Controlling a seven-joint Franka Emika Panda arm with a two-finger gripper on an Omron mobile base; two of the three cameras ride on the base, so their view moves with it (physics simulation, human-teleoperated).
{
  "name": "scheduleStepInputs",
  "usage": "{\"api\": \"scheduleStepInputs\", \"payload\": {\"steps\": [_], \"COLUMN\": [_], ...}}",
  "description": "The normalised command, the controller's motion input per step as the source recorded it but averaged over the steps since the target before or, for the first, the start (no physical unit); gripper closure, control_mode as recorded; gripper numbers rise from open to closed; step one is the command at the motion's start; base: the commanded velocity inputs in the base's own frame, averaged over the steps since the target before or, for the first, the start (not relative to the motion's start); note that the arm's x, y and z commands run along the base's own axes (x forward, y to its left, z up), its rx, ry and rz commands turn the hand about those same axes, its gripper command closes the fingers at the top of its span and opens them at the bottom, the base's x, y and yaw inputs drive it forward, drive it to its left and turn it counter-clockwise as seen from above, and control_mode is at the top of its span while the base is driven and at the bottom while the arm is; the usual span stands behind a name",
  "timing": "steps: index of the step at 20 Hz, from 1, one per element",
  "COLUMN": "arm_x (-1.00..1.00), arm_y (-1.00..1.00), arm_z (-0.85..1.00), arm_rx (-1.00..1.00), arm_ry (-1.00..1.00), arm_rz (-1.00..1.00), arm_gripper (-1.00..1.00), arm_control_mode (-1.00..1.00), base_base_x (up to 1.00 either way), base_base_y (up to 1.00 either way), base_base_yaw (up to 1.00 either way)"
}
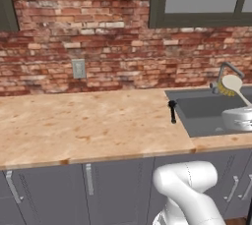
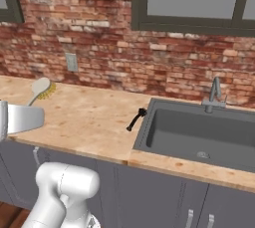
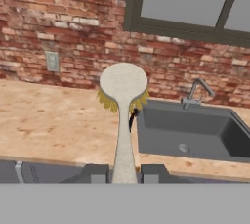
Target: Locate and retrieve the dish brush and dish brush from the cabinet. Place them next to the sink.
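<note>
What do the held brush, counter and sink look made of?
Cream-handled brush: matte speckled cream body, likely plastic or ceramic; yellow fibre bristles. Counter: mottled tan, polished stone or laminate look. Sink: uniform dark grey matte, maybe composite; faucet looks like brushed metal.

Two dish brushes: one cream-handled brush [image 3: 123, 120] clamped in the pincer [image 3: 123, 174], one black brush [image 2: 136, 119] lying ahead of the pincer. One sink [image 2: 199, 135], one faucet [image 2: 214, 95], one wall outlet [image 2: 71, 62], one tabletop [image 1: 74, 126].
</note>
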Motion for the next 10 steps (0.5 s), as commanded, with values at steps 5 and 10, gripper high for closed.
{"api": "scheduleStepInputs", "payload": {"steps": [5,10], "arm_x": [0.00,0.00], "arm_y": [0.00,0.00], "arm_z": [0.00,0.00], "arm_rx": [0.00,0.00], "arm_ry": [0.00,0.00], "arm_rz": [0.00,0.00], "arm_gripper": [1.00,1.00], "arm_control_mode": [1.00,1.00], "base_base_x": [0.33,0.20], "base_base_y": [0.35,0.26], "base_base_yaw": [-0.10,-0.08]}}
